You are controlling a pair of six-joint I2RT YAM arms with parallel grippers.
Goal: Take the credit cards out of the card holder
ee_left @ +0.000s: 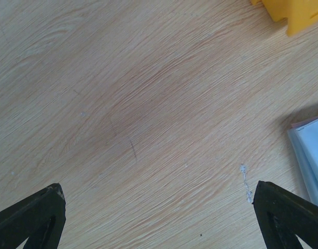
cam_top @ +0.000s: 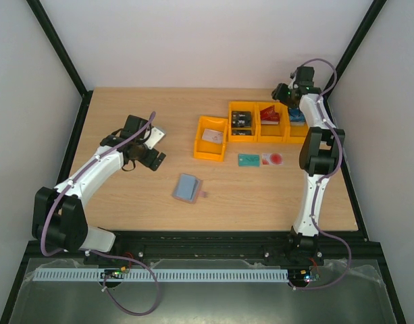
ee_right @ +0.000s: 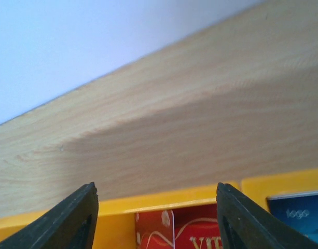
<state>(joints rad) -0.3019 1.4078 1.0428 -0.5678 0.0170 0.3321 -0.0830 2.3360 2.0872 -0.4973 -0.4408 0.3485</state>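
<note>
Roughly half done, I'd say. Red-and-white card [cam_top: 273,159] is out, flat on the counter [cam_top: 125,202] toward the right edge, just beside a teal card [cam_top: 248,160], on the near side of the orange bins [cam_top: 257,138]. Card holder [cam_top: 202,194] sits mid-counter, closer to the near edge. Blue-grey card [cam_top: 186,187] lies on or in it, can't tell which. Left pincer [cam_top: 158,146] is spread wide and empty, left of the holder. Right pincer [ee_right: 156,188] is wide, empty, over the bins at the far right corner.
</note>
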